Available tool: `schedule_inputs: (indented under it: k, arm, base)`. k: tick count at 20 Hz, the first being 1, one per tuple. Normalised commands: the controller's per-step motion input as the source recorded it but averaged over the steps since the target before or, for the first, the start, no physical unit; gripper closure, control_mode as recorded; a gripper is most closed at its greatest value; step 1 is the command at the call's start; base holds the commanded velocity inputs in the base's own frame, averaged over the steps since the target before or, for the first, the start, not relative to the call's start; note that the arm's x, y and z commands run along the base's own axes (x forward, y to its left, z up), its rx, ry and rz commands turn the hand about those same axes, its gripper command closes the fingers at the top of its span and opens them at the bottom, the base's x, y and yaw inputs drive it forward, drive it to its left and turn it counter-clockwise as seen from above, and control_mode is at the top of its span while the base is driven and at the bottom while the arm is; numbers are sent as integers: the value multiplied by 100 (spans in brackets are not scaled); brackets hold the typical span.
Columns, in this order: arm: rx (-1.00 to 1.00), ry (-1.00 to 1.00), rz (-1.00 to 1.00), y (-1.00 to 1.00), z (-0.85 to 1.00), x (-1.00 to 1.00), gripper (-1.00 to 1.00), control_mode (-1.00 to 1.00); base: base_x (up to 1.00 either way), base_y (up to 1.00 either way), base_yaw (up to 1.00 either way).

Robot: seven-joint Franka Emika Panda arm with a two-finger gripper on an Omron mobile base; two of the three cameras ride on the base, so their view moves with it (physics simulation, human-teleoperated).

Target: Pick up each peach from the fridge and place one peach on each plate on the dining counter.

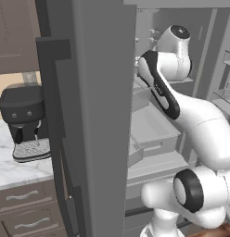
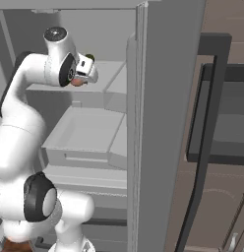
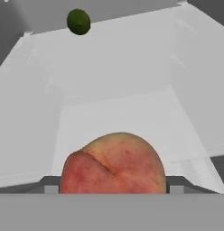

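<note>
Arm is reaching into the tall grey steel-look fridge (image 1: 103, 115), hand up at a pale grey inner shelf (image 2: 102, 76). Two-finger gripper (image 2: 83, 78) sits just over that shelf; a bit of reddish-orange shows at its tips in the right base view.

Hand view: 1 round reddish-orange peach with a yellowish blush (image 3: 114, 164) sits dead centre, tight against the hand, a finger tip (image 3: 50, 184) at each flank. Looks clamped on the peach, though actual pad contact is hidden by the fruit itself.

Key relation: peach is on the gripper's own axis, no offset to either side. It's near-spherical with a shallow crease, no real long axis, so grip angle matters little. Surface looks smooth and matte.

Small dark green round item (image 3: 78, 21) lies farther back on the shelf, well apart from the peach.

Shelf is flat and plain. My read: next move is a straight pull-out, watch the open fridge door edge (image 2: 138, 123) beside the arm.
</note>
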Motion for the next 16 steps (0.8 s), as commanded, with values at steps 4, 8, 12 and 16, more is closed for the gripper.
schedule_inputs:
  k: [4,8,12,16]
  arm:
    - [4,-10,0,-26,6,-100,100,-100]
    - [0,0,1,-16,3,-100,100,-100]
    - [0,0,2,-1,0,-100,100,-100]
    - [-1,13,2,0,11,-100,100,-100]
  base:
    - [0,0,0]
    - [0,0,0]
    - [0,0,0]
    - [0,0,0]
